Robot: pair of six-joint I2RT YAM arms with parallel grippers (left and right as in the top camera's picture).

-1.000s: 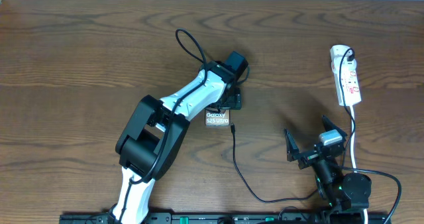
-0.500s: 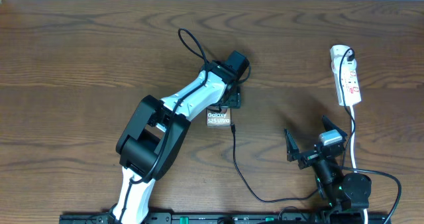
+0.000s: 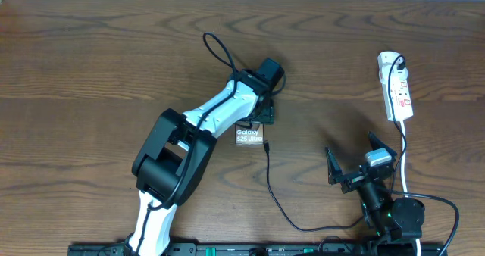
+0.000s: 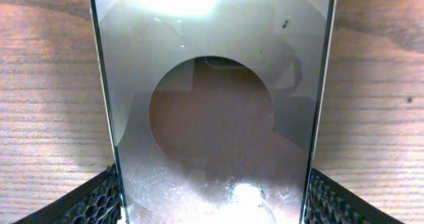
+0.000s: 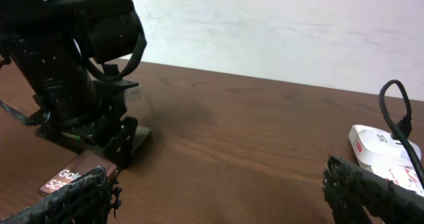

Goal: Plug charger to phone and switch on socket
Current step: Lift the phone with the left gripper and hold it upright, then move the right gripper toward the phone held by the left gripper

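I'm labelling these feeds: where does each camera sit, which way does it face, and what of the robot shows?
Overhead: above the table, looking straight down; shows the left gripper gripping the phone, the right gripper open, the power strip.
Left wrist: behind the left gripper, staring closely at the phone between its fingertips.
Right wrist: low, facing across the table toward the left arm; own fingertips at the bottom corners.
Shared: the phone in all three; the power strip in overhead and right wrist.

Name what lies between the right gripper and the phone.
Overhead: the charger cable beside the phone, otherwise bare table up to the right gripper.
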